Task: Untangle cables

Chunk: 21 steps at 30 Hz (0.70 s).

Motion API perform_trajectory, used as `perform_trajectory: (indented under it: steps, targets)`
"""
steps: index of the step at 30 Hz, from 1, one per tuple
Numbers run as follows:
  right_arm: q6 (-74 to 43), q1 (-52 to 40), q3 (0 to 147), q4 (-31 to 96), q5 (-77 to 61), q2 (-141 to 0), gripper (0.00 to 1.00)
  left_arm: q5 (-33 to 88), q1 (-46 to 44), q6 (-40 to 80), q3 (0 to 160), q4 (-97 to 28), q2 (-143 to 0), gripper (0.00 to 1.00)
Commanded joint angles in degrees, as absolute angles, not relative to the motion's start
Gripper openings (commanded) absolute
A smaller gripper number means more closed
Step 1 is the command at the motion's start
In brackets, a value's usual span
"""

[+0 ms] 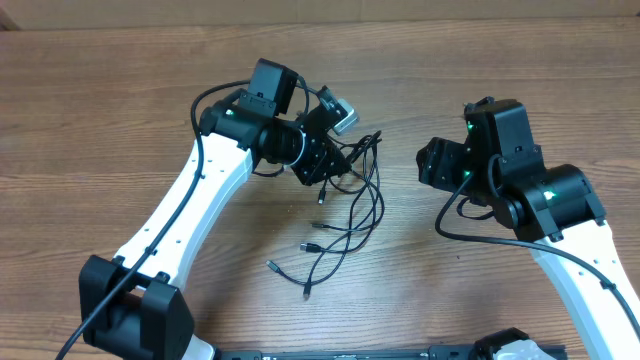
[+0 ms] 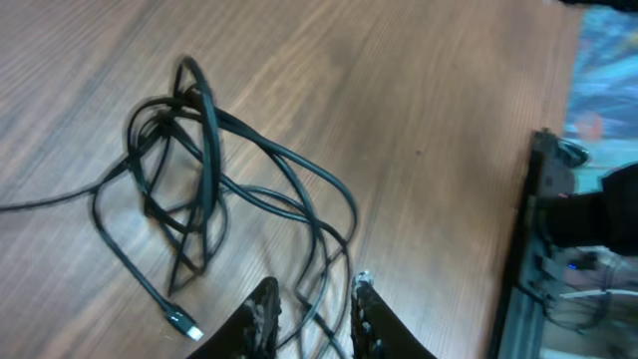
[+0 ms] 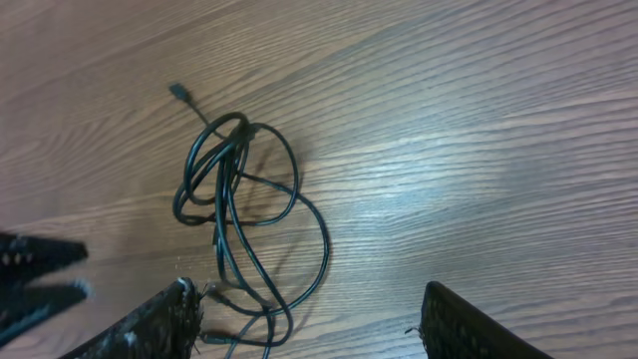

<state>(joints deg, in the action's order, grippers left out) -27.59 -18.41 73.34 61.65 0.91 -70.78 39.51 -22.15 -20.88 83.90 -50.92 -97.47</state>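
Lying in loose tangled loops, the cables [image 1: 350,215] rest on the wooden bench [image 1: 100,100]. The left hand [image 2: 312,299] hovers over their far left edge, fingers narrowly apart with nothing in the gap; the right hand [image 3: 307,294], right of the cables, stands wide apart, gripping nothing.

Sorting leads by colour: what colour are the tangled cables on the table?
The cables are black, seen best in the left wrist view.
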Motion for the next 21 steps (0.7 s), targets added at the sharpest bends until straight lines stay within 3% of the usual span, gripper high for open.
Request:
perform_trajectory:
  steps: [1, 8, 21]
  targets:
    - [-26.5, -18.2, 73.6, 61.6, -1.7, -70.8, 0.69, 35.6, -22.4, -20.1, 83.6, -49.6, -99.6, 0.24]
    - [-25.0, -18.2, 73.6, 61.9, -5.3, -70.8, 0.69, 31.1, -23.7, -18.6, 83.6, -47.4, -103.9, 0.34]
    - [-25.0, -18.2, 73.6, 62.7, -5.3, -70.7, 0.68, 29.8, -25.3, -18.6, 83.6, -46.2, -106.8, 0.29]
